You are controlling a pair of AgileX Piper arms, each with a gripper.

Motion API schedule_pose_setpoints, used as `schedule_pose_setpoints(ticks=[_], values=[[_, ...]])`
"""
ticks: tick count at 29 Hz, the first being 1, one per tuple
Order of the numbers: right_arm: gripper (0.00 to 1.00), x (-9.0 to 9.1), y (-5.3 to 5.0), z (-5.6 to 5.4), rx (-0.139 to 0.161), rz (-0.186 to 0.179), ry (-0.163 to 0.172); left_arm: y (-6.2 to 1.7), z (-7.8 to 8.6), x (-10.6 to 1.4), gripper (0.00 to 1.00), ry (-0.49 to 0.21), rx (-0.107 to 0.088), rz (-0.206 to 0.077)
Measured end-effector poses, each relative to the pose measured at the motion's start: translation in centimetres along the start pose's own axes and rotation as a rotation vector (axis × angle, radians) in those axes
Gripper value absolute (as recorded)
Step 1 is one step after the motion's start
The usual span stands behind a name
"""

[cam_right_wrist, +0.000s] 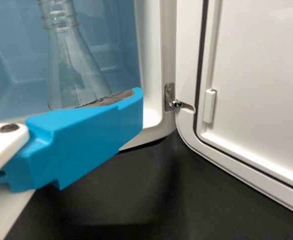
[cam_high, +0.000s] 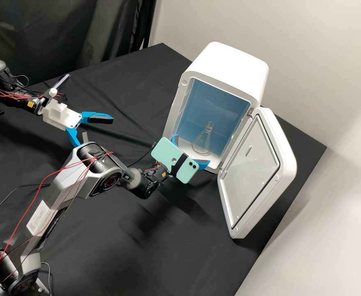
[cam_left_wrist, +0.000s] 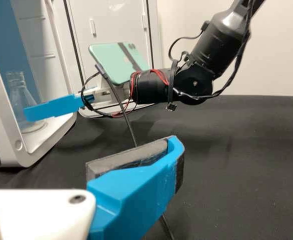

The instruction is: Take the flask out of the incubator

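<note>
The white incubator stands at the bench's far right with its door swung wide open. A clear conical flask stands upright on the floor of its blue interior, and shows close in the right wrist view as flask. My right gripper is open at the lower front lip of the opening, just short of the flask, with one blue finger in front of the flask's base. My left gripper hangs open and holds nothing over the bench, well to the left of the incubator.
A teal phone-shaped camera sits on the right wrist. Red cables run along the right arm. The black bench ends close behind the open door at edge. Open cloth lies in front of the incubator.
</note>
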Motion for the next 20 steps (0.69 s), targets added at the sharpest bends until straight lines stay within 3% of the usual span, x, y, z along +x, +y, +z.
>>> schedule_pose_setpoints(ticks=[9, 20], values=[[1.00, 1.08, 0.67, -0.29, 0.005, 0.020, 0.025, -0.06, -0.01, 0.00, 1.00, 0.002, 0.000, -0.006], [1.00, 1.09, 0.58, -0.16, 0.005, 0.011, 0.011, -0.11, -0.03, 0.00, 1.00, 0.003, 0.000, -0.012]])
